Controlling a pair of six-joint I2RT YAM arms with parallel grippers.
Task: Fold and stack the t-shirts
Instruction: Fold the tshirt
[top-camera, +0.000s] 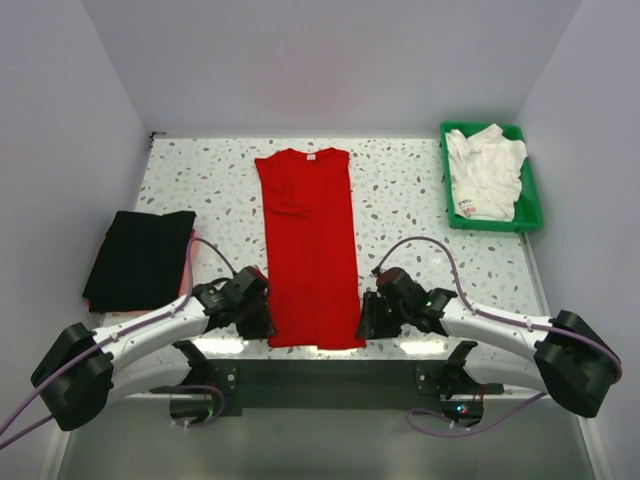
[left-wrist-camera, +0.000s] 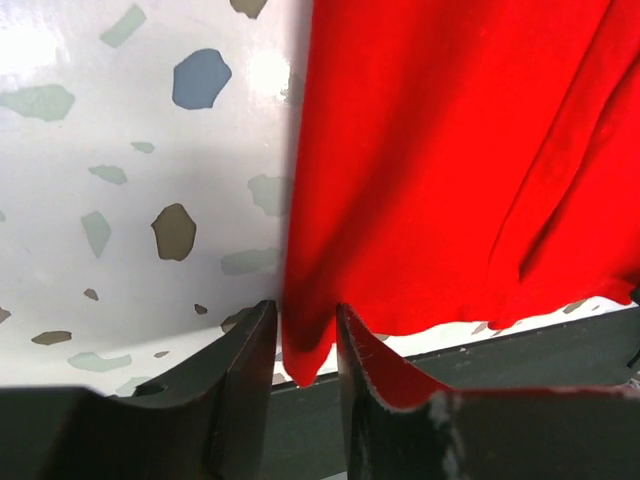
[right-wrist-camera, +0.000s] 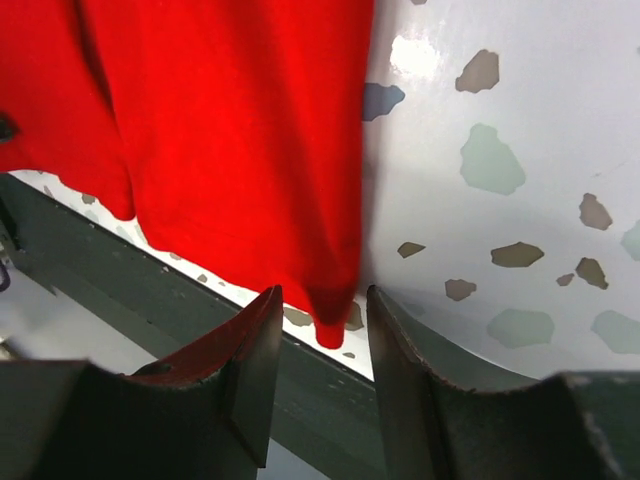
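Note:
A bright red t-shirt (top-camera: 310, 250) lies flat on the speckled table, folded into a long strip with its neck label at the far end. My left gripper (top-camera: 262, 322) is at its near left corner; in the left wrist view the gripper (left-wrist-camera: 305, 335) is open, its fingers either side of the red corner (left-wrist-camera: 430, 150). My right gripper (top-camera: 368, 322) is at the near right corner; in the right wrist view it (right-wrist-camera: 320, 315) is open, with gaps on both sides of the red cloth (right-wrist-camera: 230, 130). A folded black t-shirt (top-camera: 140, 258) lies at the left. White t-shirts (top-camera: 485, 172) lie crumpled in the tray.
The green plastic tray (top-camera: 530, 205) stands at the far right of the table. A pink edge shows beside the black shirt. The red shirt's near hem reaches the table's front edge (left-wrist-camera: 520, 330), above the dark base rail. Grey walls close in the table on three sides.

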